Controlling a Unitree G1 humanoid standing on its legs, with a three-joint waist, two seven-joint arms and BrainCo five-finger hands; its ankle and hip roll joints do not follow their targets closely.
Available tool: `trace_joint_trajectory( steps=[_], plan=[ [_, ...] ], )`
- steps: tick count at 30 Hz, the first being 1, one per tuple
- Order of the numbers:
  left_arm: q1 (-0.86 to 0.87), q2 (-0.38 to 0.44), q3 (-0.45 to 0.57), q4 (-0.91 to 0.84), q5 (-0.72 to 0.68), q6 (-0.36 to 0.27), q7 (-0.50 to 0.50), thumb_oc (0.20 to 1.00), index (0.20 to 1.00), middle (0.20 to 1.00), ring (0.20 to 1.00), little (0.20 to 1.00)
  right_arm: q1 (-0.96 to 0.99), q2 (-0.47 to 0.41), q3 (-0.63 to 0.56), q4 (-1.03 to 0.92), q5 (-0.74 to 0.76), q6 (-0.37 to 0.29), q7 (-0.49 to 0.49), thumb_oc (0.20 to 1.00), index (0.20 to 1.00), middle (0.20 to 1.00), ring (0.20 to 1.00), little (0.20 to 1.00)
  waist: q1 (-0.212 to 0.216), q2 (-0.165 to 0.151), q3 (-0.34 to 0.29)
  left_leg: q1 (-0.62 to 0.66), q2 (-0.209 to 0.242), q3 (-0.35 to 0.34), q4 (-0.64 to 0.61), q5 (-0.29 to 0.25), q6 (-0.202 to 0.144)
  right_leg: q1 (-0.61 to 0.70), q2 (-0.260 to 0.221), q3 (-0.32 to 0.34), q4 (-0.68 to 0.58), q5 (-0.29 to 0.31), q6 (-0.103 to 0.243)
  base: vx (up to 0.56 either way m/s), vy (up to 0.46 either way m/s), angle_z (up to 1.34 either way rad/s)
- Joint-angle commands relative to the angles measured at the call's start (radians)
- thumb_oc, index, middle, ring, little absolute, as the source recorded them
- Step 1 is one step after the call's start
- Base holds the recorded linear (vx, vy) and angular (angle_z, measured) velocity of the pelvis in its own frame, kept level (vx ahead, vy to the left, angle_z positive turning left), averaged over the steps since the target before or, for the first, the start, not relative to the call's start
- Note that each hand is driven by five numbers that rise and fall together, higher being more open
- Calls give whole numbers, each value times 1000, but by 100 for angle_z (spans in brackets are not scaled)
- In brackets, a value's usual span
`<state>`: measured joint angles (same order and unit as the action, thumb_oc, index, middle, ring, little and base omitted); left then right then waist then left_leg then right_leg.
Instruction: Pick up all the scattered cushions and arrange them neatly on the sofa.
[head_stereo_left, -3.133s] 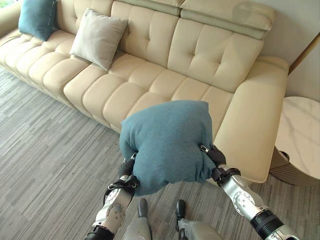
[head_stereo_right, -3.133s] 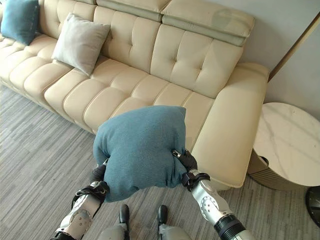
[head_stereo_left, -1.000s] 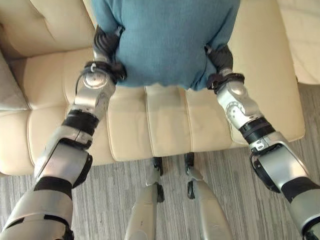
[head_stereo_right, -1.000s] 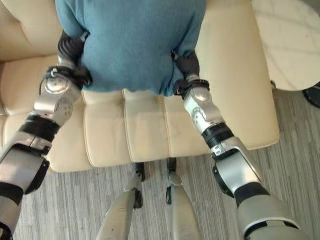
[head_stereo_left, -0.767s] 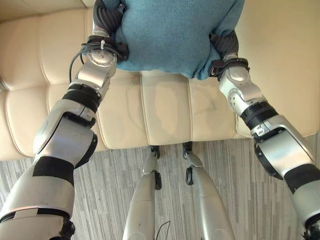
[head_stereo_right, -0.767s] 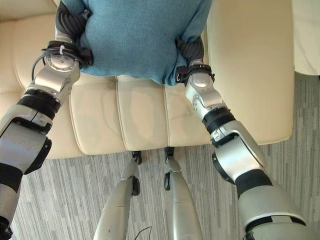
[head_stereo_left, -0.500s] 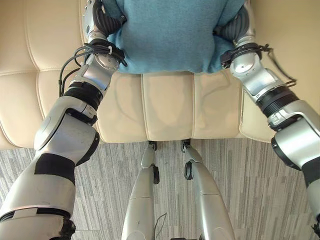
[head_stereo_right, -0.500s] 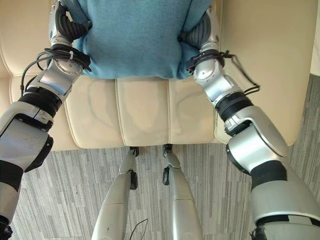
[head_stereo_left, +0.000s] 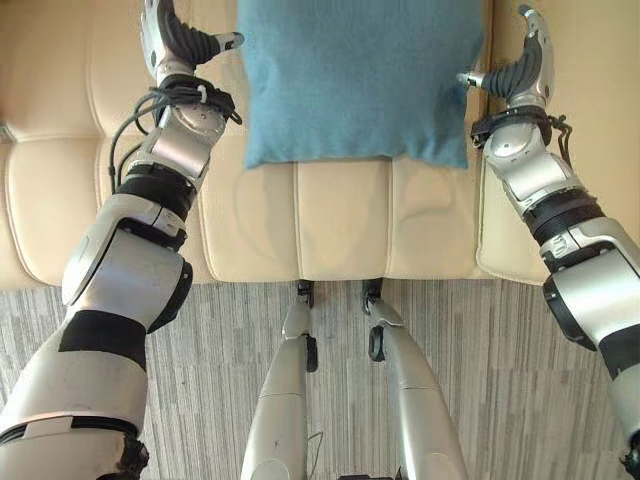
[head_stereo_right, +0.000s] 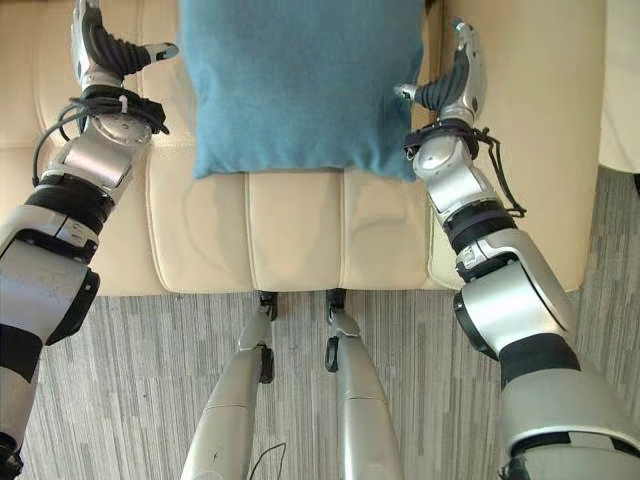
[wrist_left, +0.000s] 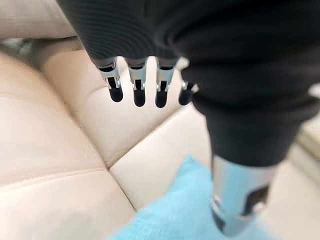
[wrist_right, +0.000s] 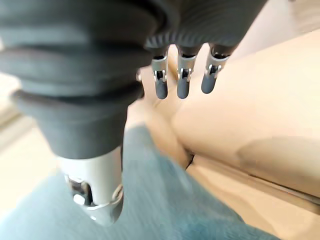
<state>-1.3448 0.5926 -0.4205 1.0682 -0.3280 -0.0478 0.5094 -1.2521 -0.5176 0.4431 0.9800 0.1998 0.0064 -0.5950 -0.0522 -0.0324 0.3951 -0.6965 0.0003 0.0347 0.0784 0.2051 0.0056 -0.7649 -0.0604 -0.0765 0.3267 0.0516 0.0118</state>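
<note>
teal cushion (head_stereo_left: 358, 80) on sofa (head_stereo_left: 340, 225): soft, light, squashy | grip side edges | left robot hand (head_stereo_left: 168, 42), right robot hand (head_stereo_left: 522, 66): released, fingers straight

A cream leather sofa (head_stereo_left: 340, 225) with stitched seat panels spans the view from 9 to 3 o'clock. Below it, toward 6 o'clock, lies a grey striped floor (head_stereo_left: 220, 390). Soft, even light.

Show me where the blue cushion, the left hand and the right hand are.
blue cushion (head_stereo_left: 355, 85), left eye view, middle of its face.
left hand (head_stereo_left: 178, 42), left eye view, dark ribbed cover by the palm.
right hand (head_stereo_left: 522, 68), left eye view, dark ribbed cover.
</note>
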Motion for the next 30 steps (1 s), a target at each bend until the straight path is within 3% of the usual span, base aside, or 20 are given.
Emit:
trace_joint_trajectory(
  steps=[1, 2, 5, 6, 8, 13, 17, 22, 23, 25, 27, 29, 30],
  plan=[
    [12, 26, 52, -16, -275, -113, -96, 1000, 1000, 1000, 1000, 1000, 13, 20, -59, -8, 109, -56, 2, 1000, 1000, 1000, 1000, 1000, 7, -34, -40, 52, 6, 8, 73, -196, -42, 148, -60, 13, -201, -15, 107, -35, 136, -10],
    [157, 49, 140, -87, -320, -125, -117, 1000, 1000, 1000, 1000, 1000, 148, 34, -166, -74, 178, -97, 12, 1000, 1000, 1000, 1000, 1000, 4, -27, -54, 92, 7, 12, 65, -202, -41, 189, -61, 12, -207, -17, 105, 90, 122, -11],
    [529, 63, 285, -245, -278, -110, -151, 1000, 1000, 1000, 1000, 1000, 487, 66, -301, -206, 233, -128, 84, 1000, 1000, 1000, 1000, 1000, 7, -21, -111, 229, 10, 24, 15, -208, -42, 321, -66, 4, -250, -15, 106, 147, 90, -16],
    [600, 58, 310, -266, -263, -101, -158, 1000, 1000, 1000, 1000, 1000, 551, 75, -311, -227, 239, -125, 106, 1000, 1000, 1000, 1000, 1000, 6, -22, -126, 263, 10, 28, -2, -207, -42, 352, -68, 3, -262, -14, 109, 243, 105, -4],
    [948, -18, 398, -323, -158, -61, -227, 1000, 1000, 1000, 1000, 1000, 835, 135, -340, -306, 209, -89, 241, 1000, 1000, 1000, 1000, 1000, -1, -24, -201, 416, 19, 43, -73, -200, -41, 491, -73, -6, -313, -4, 126, 274, 150, -9],
    [1264, -85, 452, -424, -7, -27, -305, 1000, 1000, 1000, 1000, 1000, 1058, 112, -371, -400, 126, -41, 397, 1000, 1000, 1000, 1000, 1000, -7, -19, -289, 586, 14, 64, -141, -203, -30, 628, -76, 0, -357, 3, 142, 131, 128, -15],
    [1382, -185, 442, -446, 56, 9, -330, 1000, 1000, 1000, 1000, 1000, 1169, 153, -387, -442, 79, -26, 435, 1000, 1000, 1000, 1000, 1000, -6, -26, -325, 666, 3, 81, -166, -222, -15, 697, -77, 10, -375, 0, 154, 28, 129, -24],
    [1428, -194, 422, -497, 148, 32, -340, 1000, 1000, 1000, 1000, 1000, 1240, 175, -396, -472, 58, -23, 448, 1000, 1000, 1000, 1000, 1000, -13, -41, -297, 671, -9, 95, -166, -230, 0, 681, -84, 21, -354, 12, 167, -116, 97, -14],
    [1423, -177, 423, -519, 166, 29, -340, 1000, 1000, 1000, 1000, 1000, 1240, 180, -392, -476, 52, -23, 445, 1000, 1000, 1000, 1000, 1000, -17, -44, -274, 658, -4, 107, -166, -220, 0, 646, -85, 23, -336, 47, 178, -331, -16, -39],
    [1421, -159, 424, -554, 185, 23, -341, 1000, 1000, 1000, 1000, 1000, 1234, 188, -385, -469, 51, -26, 442, 1000, 1000, 1000, 1000, 1000, -16, -36, -257, 634, 11, 120, -166, -205, 3, 618, -76, 19, -297, 31, 175, -285, -5, -41],
    [1406, -148, 418, -580, 189, 25, -345, 1000, 1000, 1000, 1000, 1000, 1234, 193, -378, -466, 51, -32, 439, 1000, 1000, 1000, 1000, 1000, -9, -18, -246, 610, 24, 133, -166, -185, 4, 640, -52, 19, -199, -63, 145, -205, 32, -21],
    [1399, -152, 414, -571, 190, 27, -348, 1000, 1000, 1000, 1000, 1000, 1236, 195, -373, -465, 49, -34, 439, 1000, 1000, 1000, 1000, 1000, 2, -12, -250, 599, 27, 143, -166, -175, 4, 658, -39, 23, -140, -113, 132, -122, -3, -14],
    [1398, -152, 414, -571, 190, 27, -348, 1000, 1000, 1000, 1000, 1000, 1235, 195, -373, -465, 49, -34, 439, 1000, 1000, 1000, 1000, 1000, 3, -11, -253, 595, 29, 144, -166, -172, 3, 654, -37, 25, -142, -109, 131, -104, -30, -28]
  ],
)
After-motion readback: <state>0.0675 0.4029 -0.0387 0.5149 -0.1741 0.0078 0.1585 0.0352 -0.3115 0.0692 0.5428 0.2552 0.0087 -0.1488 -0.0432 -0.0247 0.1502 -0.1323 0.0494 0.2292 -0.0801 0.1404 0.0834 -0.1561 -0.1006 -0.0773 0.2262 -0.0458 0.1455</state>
